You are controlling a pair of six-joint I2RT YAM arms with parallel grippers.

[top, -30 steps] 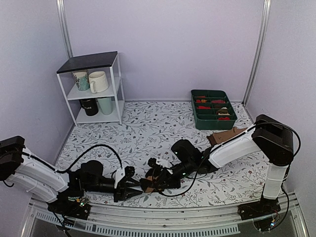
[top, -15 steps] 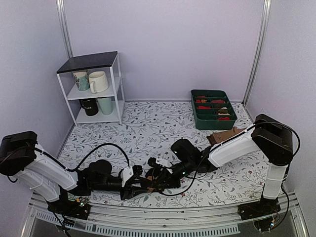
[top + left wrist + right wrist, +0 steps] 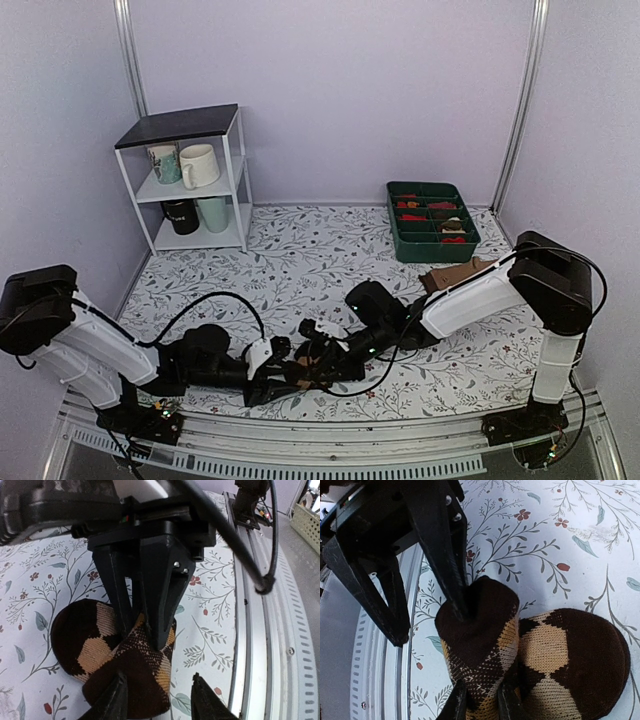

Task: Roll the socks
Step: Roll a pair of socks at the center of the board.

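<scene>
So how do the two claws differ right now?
The left claw stands open, one finger poked into a fold of the socks; the right claw is pinched shut on the fabric. The left reaches in from the left, the right from the opposite side. Both are black and meet at the socks.

Socks (image 3: 312, 368) front centre on table (image 3: 300, 260); rack (image 3: 178, 125) back left; tray (image 3: 435, 250) back right.
</scene>
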